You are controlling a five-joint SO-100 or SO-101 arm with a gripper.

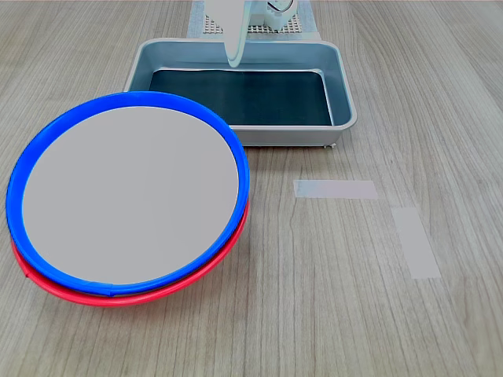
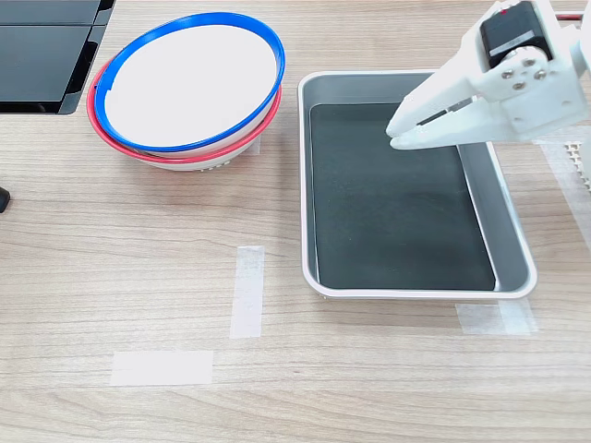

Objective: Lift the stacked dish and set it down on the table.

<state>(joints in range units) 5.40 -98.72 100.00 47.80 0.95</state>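
The stacked dish [image 1: 130,192] [image 2: 192,78], blue-rimmed with a pale inside, rests nested in a same-sized red-rimmed dish [image 1: 134,294] [image 2: 120,148] on the table [image 1: 314,314] [image 2: 138,240]. It is at the first exterior view's left and the second exterior view's upper left. My white gripper [image 2: 395,137] hangs over the metal tray, well apart from the dishes, jaws closed together with nothing between them. In the first exterior view only its pale tip [image 1: 234,56] shows at the top.
A grey metal tray [image 1: 346,94] [image 2: 512,240] with a dark liner stands beside the dishes. Two pale tape strips [image 1: 335,189] [image 2: 247,291] lie on the tabletop. A black device [image 2: 42,51] sits at the second exterior view's upper left corner.
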